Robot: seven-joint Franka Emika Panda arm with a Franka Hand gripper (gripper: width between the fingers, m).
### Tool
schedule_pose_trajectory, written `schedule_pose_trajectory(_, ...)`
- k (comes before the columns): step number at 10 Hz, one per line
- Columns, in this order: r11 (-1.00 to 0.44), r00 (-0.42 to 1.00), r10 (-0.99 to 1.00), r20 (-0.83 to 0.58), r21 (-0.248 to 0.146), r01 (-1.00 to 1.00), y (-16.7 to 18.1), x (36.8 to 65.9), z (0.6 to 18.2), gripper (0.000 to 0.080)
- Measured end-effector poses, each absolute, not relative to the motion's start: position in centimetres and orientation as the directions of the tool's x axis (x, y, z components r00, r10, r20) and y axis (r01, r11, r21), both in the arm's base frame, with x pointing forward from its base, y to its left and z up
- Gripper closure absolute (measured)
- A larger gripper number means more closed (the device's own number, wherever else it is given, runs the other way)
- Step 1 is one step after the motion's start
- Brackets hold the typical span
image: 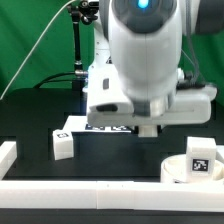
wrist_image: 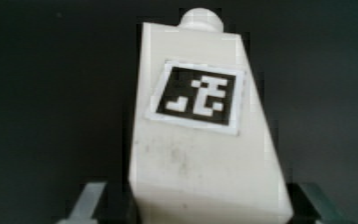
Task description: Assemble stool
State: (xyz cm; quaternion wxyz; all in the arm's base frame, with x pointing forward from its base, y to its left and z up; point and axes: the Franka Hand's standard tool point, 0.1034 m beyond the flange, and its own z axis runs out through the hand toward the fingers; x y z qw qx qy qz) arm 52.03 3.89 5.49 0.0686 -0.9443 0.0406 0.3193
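Got a big white robot arm (image: 140,50) here, bent low with the wrist aimed down. Hangs over a matte black bench (image: 30,115), green curtain (image: 25,30) behind. Has the end effector (wrist_image: 197,203) clenched on the wide end of a chunky white plastic stool leg (wrist_image: 185,150) with a square black-and-white tag. Holds it over the bench, long axis straight out from the fingers, small round peg (wrist_image: 199,16) at the far tip.

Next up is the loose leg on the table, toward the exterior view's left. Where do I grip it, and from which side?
Likely from above, closing across two opposite side faces at mid-body. The loose leg lies alone on the table with its tag face up, apart from the white rail in front, so its sides look reachable. Its finer shape is too small to judge.
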Motion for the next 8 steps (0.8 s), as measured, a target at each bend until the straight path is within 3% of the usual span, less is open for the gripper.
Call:
schedule_pose_trajectory(3,-0.988,0.885,-0.045,-0.463,-0.114,-0.109,4.0,54.1,9.2,0.0476)
schedule_pose_trajectory(5,-0.988,0.94,-0.068,-0.335,-0.105,-0.109,3.7,54.7,8.2,0.0476)
schedule_pose_trajectory(8,-0.99,0.985,-0.091,-0.149,-0.097,-0.106,3.7,55.2,9.0,0.0476)
